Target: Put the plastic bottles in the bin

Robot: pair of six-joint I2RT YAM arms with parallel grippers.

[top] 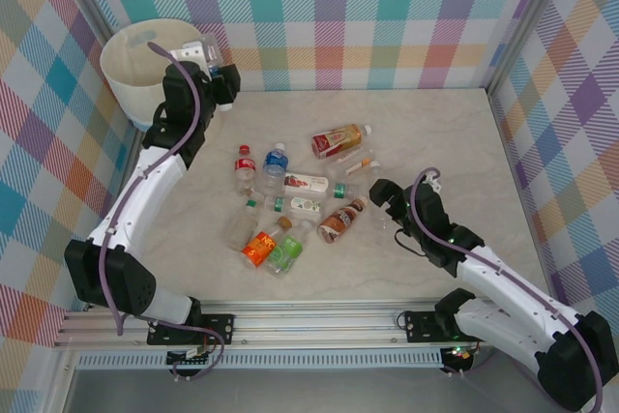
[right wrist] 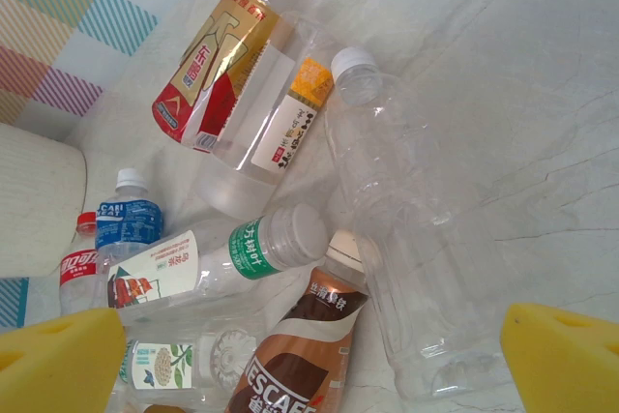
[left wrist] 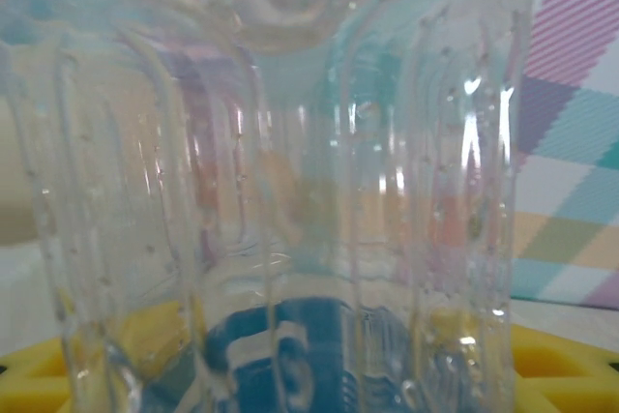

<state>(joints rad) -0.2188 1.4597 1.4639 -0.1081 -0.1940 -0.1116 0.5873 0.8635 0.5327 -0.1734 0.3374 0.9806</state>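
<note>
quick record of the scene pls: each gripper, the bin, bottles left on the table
left gripper: shut on a clear bottle, held at the bin's rim
right gripper: open, empty, low by the right side of the pile
bin: upright, back left corner of the table
pile: loose cluster mid-table, including a red-and-gold bottle and a brown Nescafe bottle
task state: one bottle at the bin, the pile not yet binned
</note>
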